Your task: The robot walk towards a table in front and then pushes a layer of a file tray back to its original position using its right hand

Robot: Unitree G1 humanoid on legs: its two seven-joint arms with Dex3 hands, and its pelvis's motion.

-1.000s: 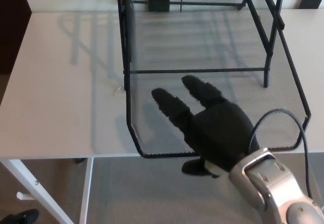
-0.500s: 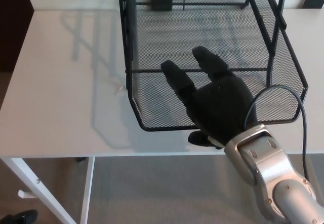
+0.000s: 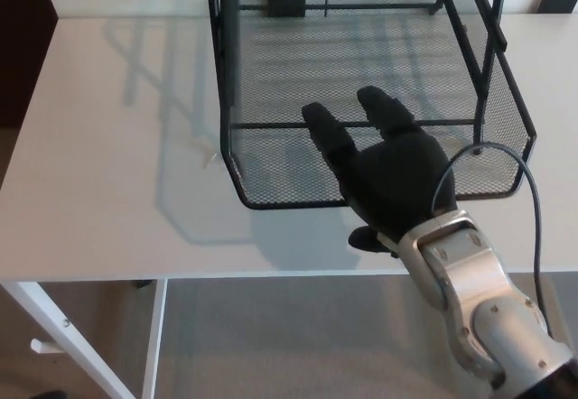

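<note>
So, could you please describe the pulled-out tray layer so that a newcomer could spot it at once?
On the white table stands a black wire file tray. Its lowest mesh layer juts toward the table's near edge, under the right hand; only it sticks out past the frame's uprights.

White table (image 3: 108,146); black mesh file tray (image 3: 271,83) standing on it, toward rear right.

It looked like an office: a plain white desk (image 3: 108,146) on white metal legs (image 3: 54,336), grey carpet (image 3: 271,345) toward six o'clock, and a black wire-mesh file tray (image 3: 271,65) standing at twelve o'clock on the desk.
</note>
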